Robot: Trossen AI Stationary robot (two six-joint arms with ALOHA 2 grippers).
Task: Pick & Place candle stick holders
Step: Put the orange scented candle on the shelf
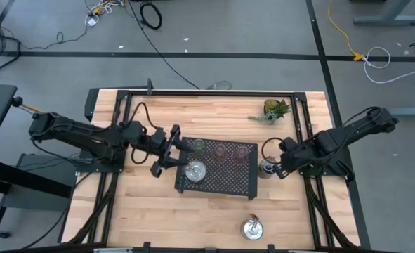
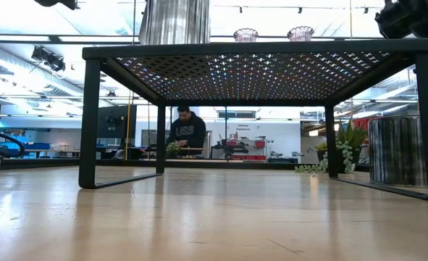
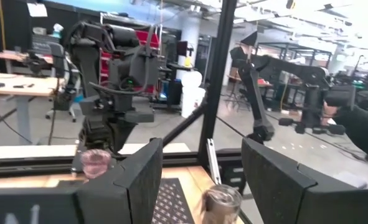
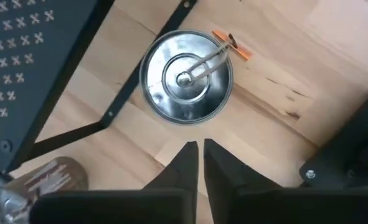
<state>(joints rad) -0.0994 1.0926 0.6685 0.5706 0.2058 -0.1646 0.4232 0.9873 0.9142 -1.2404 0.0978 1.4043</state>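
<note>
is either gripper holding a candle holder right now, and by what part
Neither. The left gripper is open over the black tray, nothing between its fingers. The right gripper is shut and empty above a silver holder.

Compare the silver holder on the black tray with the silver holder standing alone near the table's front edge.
The silver holder on the tray stands raised on the perforated black tray, while the lone silver holder stands on the bare wooden table. The tray one has the left gripper next to it and pink holders as neighbours; the lone one has nothing near it. Both are shiny, round and upright.
</note>
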